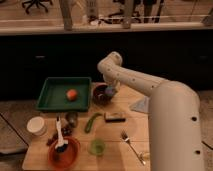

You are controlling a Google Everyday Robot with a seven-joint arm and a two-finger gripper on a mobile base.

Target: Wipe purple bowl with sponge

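No readable text (labels, numbers neither)

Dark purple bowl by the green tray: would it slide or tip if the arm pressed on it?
The small, deep dark purple bowl sits loose on the smooth wooden table, so it would probably slide. The gripper is at the bowl's edge away from the green tray, with the light-blue sponge; pressing off-centre there might tip it.
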